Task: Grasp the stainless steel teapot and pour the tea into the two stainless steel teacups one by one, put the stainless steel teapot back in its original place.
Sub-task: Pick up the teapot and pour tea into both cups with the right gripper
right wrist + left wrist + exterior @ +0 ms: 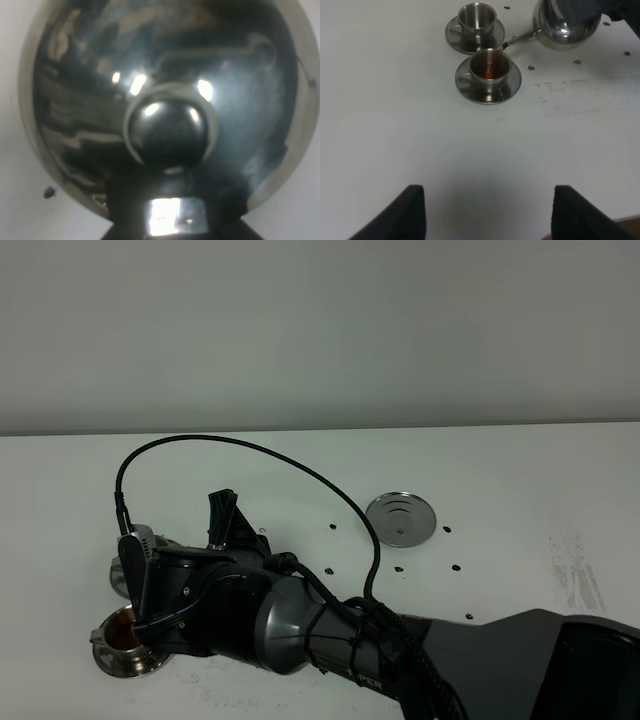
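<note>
The stainless steel teapot hangs tilted over the table, its thin spout over the nearer of the two stainless steel teacups. Dark reddish tea fills that cup, and a thin stream runs from the spout. The farther teacup on its saucer looks empty. In the right wrist view the knobbed lid fills the picture, and my right gripper is shut on the teapot's handle. From above, my right arm hides the pot beside the filled cup. My left gripper stands open, well short of the cups.
The flat round steel disc lies bare on the white table, right of the middle. Small dark screw holes dot the table around it. A black cable arcs over the right arm.
</note>
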You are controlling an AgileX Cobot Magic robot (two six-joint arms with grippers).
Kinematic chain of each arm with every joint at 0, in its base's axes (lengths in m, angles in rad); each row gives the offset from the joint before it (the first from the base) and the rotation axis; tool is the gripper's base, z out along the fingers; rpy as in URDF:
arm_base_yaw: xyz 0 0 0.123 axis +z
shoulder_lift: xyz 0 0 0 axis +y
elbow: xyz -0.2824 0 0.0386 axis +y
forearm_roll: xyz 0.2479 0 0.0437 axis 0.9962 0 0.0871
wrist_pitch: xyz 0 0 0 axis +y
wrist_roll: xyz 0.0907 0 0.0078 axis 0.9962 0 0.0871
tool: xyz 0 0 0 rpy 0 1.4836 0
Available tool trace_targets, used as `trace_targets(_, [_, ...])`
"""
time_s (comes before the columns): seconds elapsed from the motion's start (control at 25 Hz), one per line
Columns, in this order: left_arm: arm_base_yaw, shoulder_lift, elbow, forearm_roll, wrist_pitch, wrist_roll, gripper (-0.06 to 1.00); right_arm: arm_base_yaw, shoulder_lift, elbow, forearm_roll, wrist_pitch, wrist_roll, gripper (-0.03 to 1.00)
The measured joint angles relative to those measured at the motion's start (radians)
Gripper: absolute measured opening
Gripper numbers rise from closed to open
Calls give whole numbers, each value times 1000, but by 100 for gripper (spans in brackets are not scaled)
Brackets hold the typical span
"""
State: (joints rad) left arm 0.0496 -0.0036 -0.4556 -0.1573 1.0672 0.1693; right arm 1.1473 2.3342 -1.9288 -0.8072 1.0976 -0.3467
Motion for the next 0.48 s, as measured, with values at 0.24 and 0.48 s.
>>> trace_targets(0.24, [0,0,0,0,0,0,54,1,0,0,-8,0,-1,18])
trace_targets(0.48, [0,0,0,0,0,0,54,9,13,0,-25,0,-1,18])
